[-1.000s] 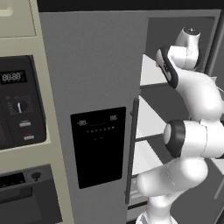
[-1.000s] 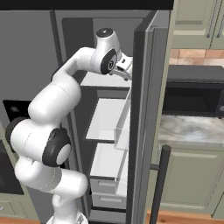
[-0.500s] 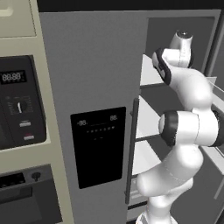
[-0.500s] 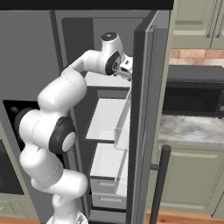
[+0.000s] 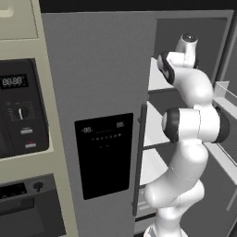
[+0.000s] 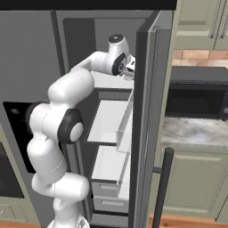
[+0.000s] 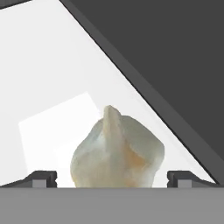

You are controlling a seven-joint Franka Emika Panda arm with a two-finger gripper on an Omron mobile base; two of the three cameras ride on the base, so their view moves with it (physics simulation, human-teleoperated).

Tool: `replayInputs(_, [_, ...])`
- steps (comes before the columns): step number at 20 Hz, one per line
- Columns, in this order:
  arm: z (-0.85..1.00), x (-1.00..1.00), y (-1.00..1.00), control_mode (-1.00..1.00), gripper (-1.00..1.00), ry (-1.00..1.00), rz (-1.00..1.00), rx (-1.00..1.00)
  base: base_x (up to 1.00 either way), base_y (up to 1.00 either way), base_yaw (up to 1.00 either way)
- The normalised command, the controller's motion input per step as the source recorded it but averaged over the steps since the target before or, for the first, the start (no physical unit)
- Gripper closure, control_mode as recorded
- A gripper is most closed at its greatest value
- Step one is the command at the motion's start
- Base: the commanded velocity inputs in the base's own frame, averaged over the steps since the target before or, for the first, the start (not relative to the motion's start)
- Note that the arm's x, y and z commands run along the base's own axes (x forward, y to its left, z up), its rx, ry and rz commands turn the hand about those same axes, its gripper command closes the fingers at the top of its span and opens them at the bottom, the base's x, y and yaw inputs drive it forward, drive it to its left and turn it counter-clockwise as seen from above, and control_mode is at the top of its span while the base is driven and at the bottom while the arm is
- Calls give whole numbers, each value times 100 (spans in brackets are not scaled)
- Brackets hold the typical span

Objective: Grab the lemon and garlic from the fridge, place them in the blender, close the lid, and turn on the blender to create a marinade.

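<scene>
The fridge (image 5: 102, 92) stands with its right door (image 6: 149, 111) swung open and white shelves inside. My arm reaches in at the top shelf (image 6: 111, 82). In the hand view a pale, papery garlic bulb (image 7: 116, 151) sits on the white shelf (image 7: 43, 87), right between my fingertips. My gripper (image 7: 112, 178) is open, one tip on each side of the garlic and apart from it. From the right base view the gripper (image 6: 129, 69) hangs close to the open door's inner edge. The lemon, the blender and the lid are out of view.
A beige cabinet with a black microwave and oven (image 5: 18, 111) flanks the fridge on the left. Door bins (image 6: 124, 129) jut from the open door beside the lower shelves (image 6: 104, 120). A stone counter (image 6: 196, 131) with green cabinets lies to the right.
The elbow has swung upward and the hand has eased a little deeper over the top shelf. The jaws have stayed wide apart.
</scene>
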Motion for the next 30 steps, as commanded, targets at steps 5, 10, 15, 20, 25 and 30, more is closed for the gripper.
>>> replayInputs(5, [-6, 32, -5, -100, -100, 0, 0, 0, 0, 0, 0])
replayInputs(10, [-25, 5, -5, -100, 100, 0, 0, -1, 0, 0, 0])
replayInputs(15, [-23, -2, 0, -100, 100, 0, 0, -6, 0, 0, 0])
replayInputs(20, [-1, -78, 3, -100, 100, -11, 0, -1, 0, 0, 0])
replayInputs(25, [0, -100, 33, -100, 100, -8, 0, 0, 0, 0, 0])
replayInputs(30, [0, -100, 42, -100, 100, 0, 0, 0, 0, 0, 0])
